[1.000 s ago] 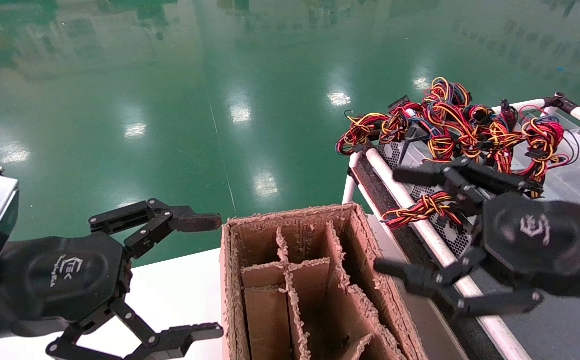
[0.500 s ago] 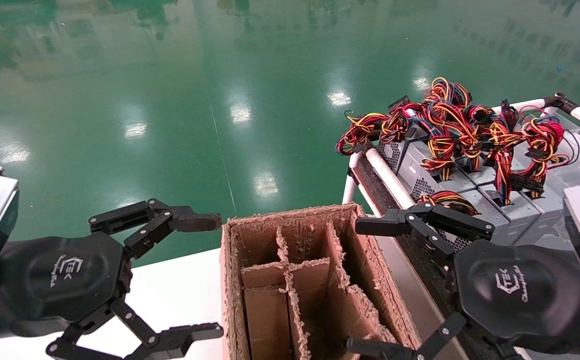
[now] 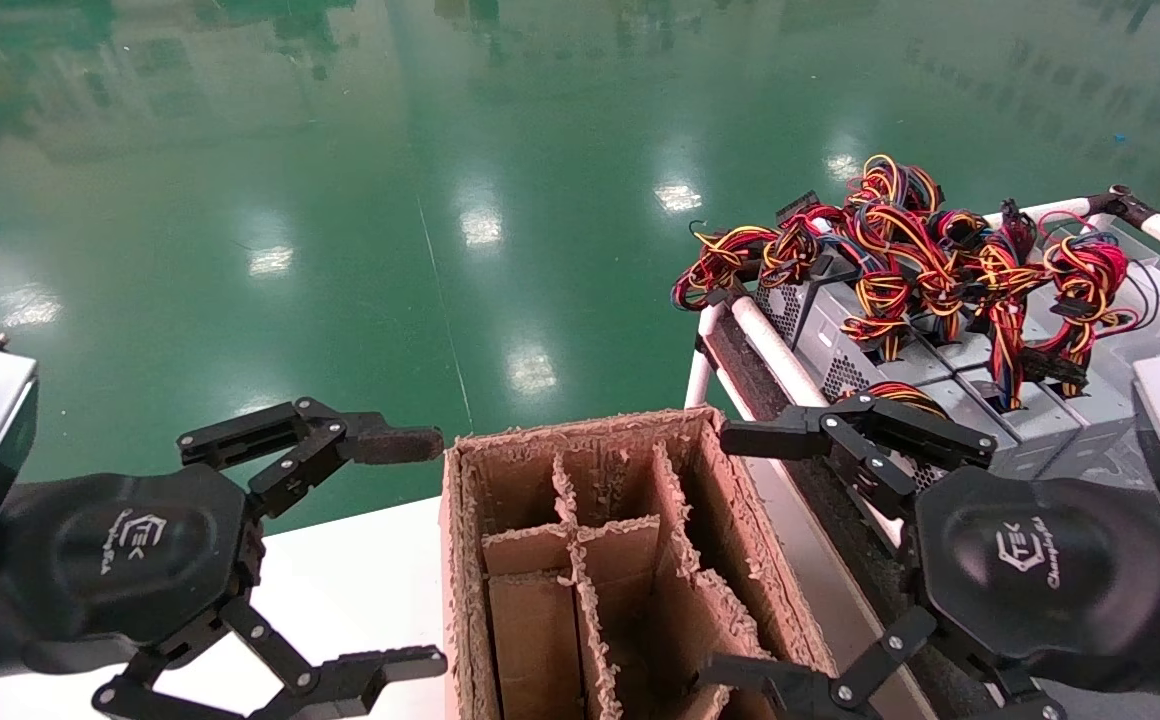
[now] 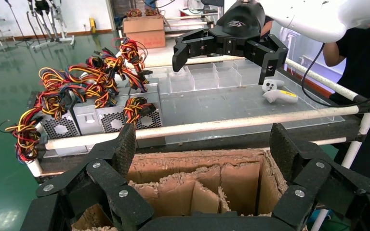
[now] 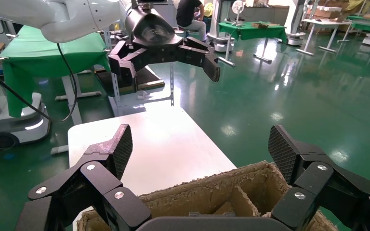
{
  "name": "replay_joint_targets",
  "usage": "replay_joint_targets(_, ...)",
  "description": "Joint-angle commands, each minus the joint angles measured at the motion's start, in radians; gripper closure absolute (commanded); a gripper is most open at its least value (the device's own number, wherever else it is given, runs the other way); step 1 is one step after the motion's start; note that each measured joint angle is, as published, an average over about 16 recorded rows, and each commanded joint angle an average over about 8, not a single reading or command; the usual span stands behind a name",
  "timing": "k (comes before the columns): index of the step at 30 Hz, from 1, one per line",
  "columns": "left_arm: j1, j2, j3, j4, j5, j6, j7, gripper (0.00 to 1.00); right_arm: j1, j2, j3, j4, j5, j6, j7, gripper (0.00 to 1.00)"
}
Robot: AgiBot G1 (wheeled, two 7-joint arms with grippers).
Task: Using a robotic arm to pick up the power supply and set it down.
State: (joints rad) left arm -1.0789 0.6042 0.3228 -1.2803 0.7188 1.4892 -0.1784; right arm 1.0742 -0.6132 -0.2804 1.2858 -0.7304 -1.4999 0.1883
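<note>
Several grey power supplies stand in a row on the cart. The nearest power supply (image 3: 945, 395) (image 4: 125, 122) shows a perforated vent side and a red-and-yellow wire bundle (image 3: 900, 393). My right gripper (image 3: 730, 555) (image 5: 201, 147) hangs open and empty over the right edge of the cardboard box, just short of that unit and not touching it; the left wrist view shows it (image 4: 221, 65) above the cart. My left gripper (image 3: 420, 550) (image 4: 203, 147) hangs open and empty to the left of the box, above the white table.
A worn cardboard box (image 3: 460, 560) with divider cells stands on the white table (image 3: 360, 590). The cart's white rail (image 3: 770, 350) runs beside it. Tangled wire bundles (image 3: 900, 240) top the other units. Clear trays (image 4: 207, 79) and a person (image 4: 361, 43) are beyond.
My right gripper has drawn back from above the cart's power supplies toward me and now sits over the box's right edge, still open. The left gripper has not moved.
</note>
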Motion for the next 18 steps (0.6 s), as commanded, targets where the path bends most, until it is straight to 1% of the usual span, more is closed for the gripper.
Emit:
replay_joint_targets(1,0.0,0.0,0.0,0.0,0.0,0.0,0.0,0.0,0.0,0.001,0.0,0.0,0.0,0.001,0.0,0.0)
replay_joint_targets(18,0.0,0.0,0.0,0.0,0.0,0.0,0.0,0.0,0.0,0.002,0.001,-0.002,0.0,0.005,-0.001,0.0)
